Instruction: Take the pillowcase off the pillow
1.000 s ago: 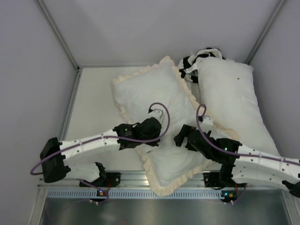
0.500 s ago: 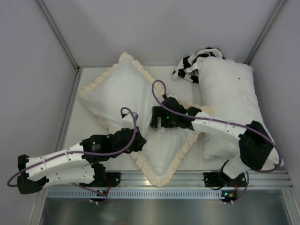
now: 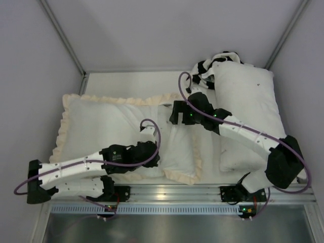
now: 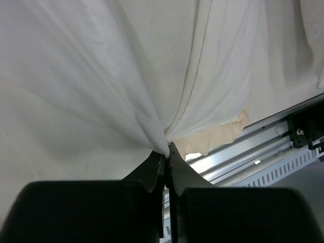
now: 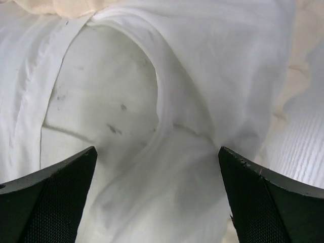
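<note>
**A:** While the left gripper point(image 3: 153, 157) is reaching in low at the centre of the top view, what is it clamping?

**B:** Its fingers are pressing together on a fold of the pillowcase point(image 3: 111, 126). In the left wrist view, thin white cloth is gathering into soft creases at the tips, and a stitched seam is running up from the pinch.

**A:** Where is the pillowcase lying?

**B:** It is stretching across the left and centre of the table point(image 3: 126, 81), cream-white face up. Its ruffled frill point(image 3: 59, 131) is edging the left side and curling round the lower right corner.

**A:** Is the pillow showing?

**B:** In the right wrist view the pillow point(image 5: 96, 101) is showing through the case's mouth, left of centre. It is plump, white and flecked with small dark specks, and a rolled hem is curving round it.

**A:** And the right gripper?

**B:** The right gripper point(image 3: 174, 112) is hovering over that mouth at upper centre, jaws standing wide apart and gripping nothing. Its black textured pads point(image 5: 50, 202) are sitting in the two lower corners of its own view.

**A:** Anything else?

**B:** A long pillow point(image 3: 248, 111), smooth and white, is lying at the right, with a black-and-white cloth point(image 3: 212, 63) bunching at its top end.
</note>
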`<state>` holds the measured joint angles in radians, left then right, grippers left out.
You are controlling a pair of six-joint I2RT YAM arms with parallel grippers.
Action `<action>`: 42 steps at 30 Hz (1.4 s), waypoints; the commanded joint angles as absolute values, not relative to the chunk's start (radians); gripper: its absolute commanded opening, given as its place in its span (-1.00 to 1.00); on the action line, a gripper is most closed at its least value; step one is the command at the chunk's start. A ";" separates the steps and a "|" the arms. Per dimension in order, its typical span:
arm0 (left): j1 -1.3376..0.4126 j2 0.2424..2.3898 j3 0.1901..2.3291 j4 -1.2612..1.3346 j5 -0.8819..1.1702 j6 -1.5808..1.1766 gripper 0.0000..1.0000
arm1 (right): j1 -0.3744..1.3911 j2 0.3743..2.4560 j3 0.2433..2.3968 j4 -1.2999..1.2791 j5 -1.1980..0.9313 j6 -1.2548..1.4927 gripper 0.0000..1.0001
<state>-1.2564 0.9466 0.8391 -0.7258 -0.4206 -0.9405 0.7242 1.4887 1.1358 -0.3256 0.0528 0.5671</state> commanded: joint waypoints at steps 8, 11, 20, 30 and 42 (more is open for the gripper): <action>-1.266 1.153 0.973 -0.698 -0.416 -0.871 -1.00 | 0.899 1.224 0.965 -0.348 0.158 0.649 0.99; -1.266 1.141 0.959 -0.683 -0.410 -0.874 -1.00 | 0.933 1.252 0.968 -0.348 0.161 0.684 0.99; -1.266 1.008 0.899 -0.681 -0.405 -0.900 -1.00 | 1.003 1.327 0.944 -0.354 0.282 0.816 0.99; -1.266 0.917 0.841 -0.683 -0.420 -0.933 -1.00 | 1.038 1.223 0.755 -0.354 0.333 0.867 0.38; -1.264 0.996 0.861 -0.683 -0.488 -0.953 -1.00 | 1.040 0.948 0.551 -0.495 0.371 0.985 -1.00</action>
